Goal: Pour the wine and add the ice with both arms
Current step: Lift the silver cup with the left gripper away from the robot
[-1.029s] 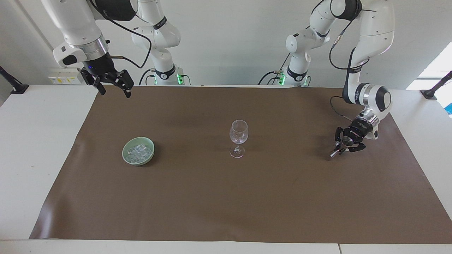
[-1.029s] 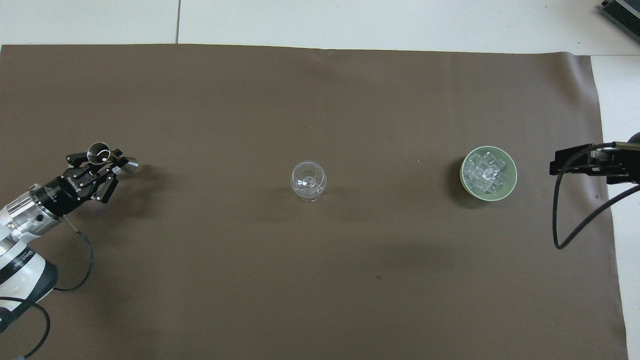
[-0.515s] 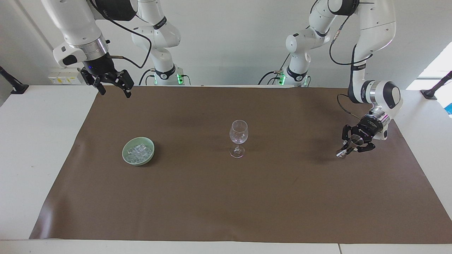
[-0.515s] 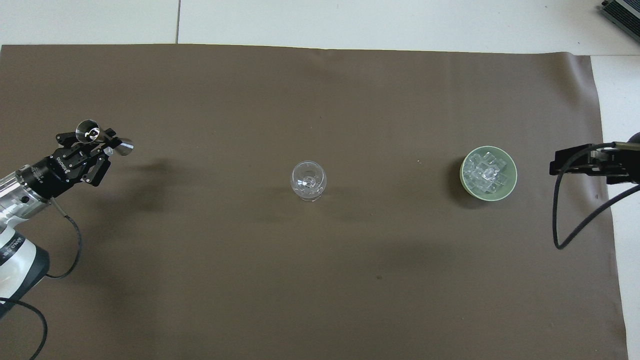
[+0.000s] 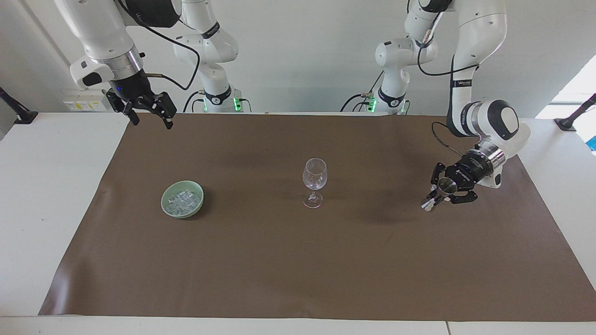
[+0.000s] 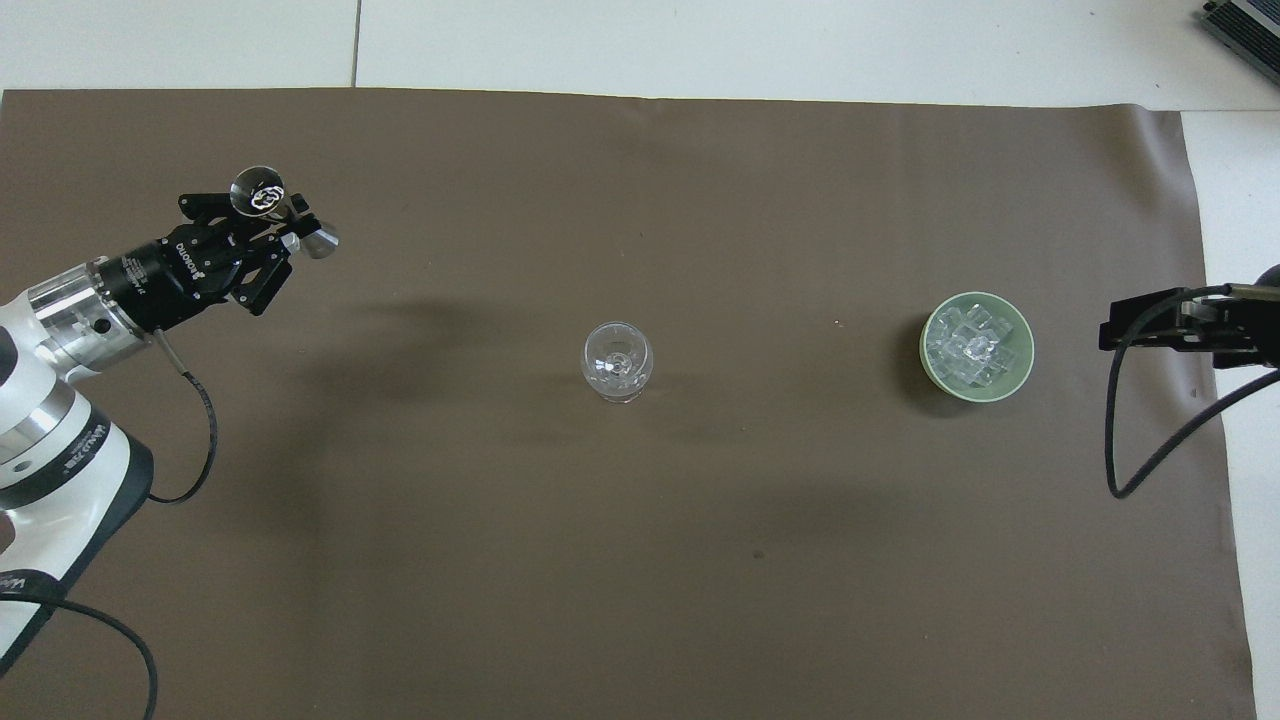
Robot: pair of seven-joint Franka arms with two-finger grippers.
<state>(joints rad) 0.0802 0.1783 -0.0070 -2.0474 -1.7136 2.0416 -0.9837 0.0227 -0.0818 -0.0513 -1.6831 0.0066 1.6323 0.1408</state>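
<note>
An upright clear wine glass point(image 5: 314, 179) point(image 6: 617, 360) stands mid-mat. A pale green bowl point(image 5: 185, 215) point(image 6: 925, 345) holding the ice point(image 5: 184, 200) point(image 6: 975, 348) sits toward the right arm's end. My left gripper point(image 5: 440, 194) point(image 6: 272, 222) hangs over the mat toward the left arm's end, shut on a small silver double-ended measuring cup point(image 5: 449, 186) point(image 6: 258, 190), which is tilted. My right gripper point(image 5: 152, 122) point(image 6: 1108, 333) waits open and empty, raised over the mat's edge at the right arm's end. No wine bottle is in view.
A brown mat point(image 5: 298, 270) point(image 6: 640, 560) covers most of the white table point(image 5: 46, 186). Black clamp mounts point(image 5: 18, 114) point(image 5: 570, 118) stand at the table's corners near the robots. A dark device point(image 6: 1245, 25) lies at the corner farthest from the robots.
My left gripper with the measuring cup first drew toward the left arm's end, then swung back toward the glass and rose; its shadow slid toward the glass. The right arm stayed still.
</note>
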